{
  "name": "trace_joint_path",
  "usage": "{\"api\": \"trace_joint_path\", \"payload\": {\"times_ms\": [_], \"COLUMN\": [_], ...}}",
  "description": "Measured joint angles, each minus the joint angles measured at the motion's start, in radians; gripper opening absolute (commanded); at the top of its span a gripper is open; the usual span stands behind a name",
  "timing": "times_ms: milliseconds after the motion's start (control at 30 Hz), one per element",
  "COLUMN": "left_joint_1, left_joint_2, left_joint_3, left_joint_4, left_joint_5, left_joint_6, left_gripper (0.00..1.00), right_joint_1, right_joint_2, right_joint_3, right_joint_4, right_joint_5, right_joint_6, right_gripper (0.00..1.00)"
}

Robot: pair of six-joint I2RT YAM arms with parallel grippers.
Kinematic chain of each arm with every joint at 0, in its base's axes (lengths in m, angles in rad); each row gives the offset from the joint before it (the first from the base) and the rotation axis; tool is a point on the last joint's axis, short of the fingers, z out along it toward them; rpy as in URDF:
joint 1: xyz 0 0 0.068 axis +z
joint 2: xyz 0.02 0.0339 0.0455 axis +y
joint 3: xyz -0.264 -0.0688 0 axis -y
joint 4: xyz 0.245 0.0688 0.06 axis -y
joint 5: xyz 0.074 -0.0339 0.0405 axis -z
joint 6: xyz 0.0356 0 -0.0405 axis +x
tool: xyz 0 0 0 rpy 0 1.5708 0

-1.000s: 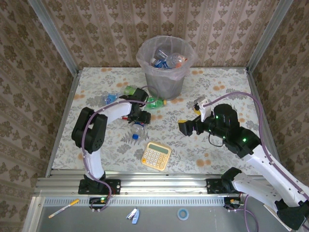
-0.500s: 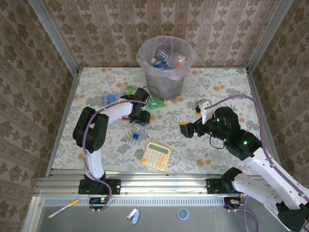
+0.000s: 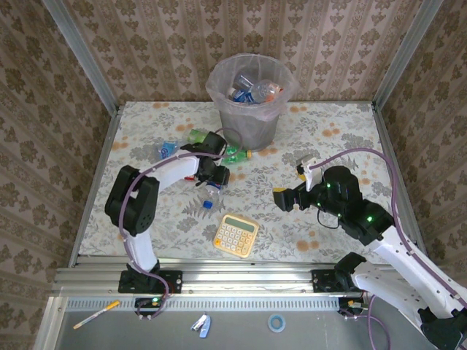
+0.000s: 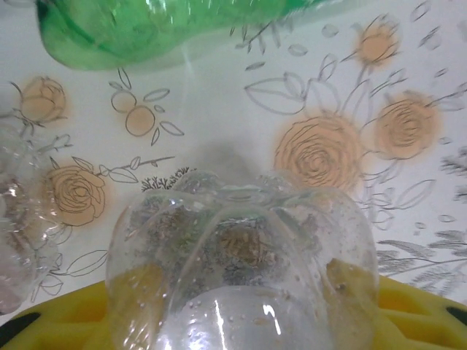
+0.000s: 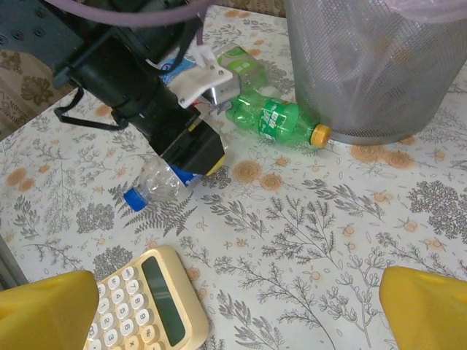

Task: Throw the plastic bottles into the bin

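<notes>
One clear bottle: likely light, crushable; you take it mid-body.
Left claw: straddles it; grip unclear.
Right claw: wide open, empty.

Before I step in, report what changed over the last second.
Left claw narrowed around the clear, blue-capped plastic bottle; firm hold unclear. Right claw, open, drew back slightly toward the near edge. Green plastic bottle, yellow calculator and grey round bin stayed put.
</notes>
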Motion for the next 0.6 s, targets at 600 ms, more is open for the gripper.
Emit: {"api": "trace_joint_path", "payload": {"times_ms": [600], "left_joint_1": [-0.013], "left_joint_2": [-0.297], "left_joint_3": [-0.131], "left_joint_4": [0.169], "left_joint_5": [0.068], "left_joint_6": [0.007], "left_gripper": [0.43], "right_joint_1": [0.000], "right_joint_2": [-0.026], "right_joint_3": [-0.037], "right_joint_4": [0.000], "right_joint_5": [0.016], "right_joint_6": [0.023], "right_gripper": [1.00]}}
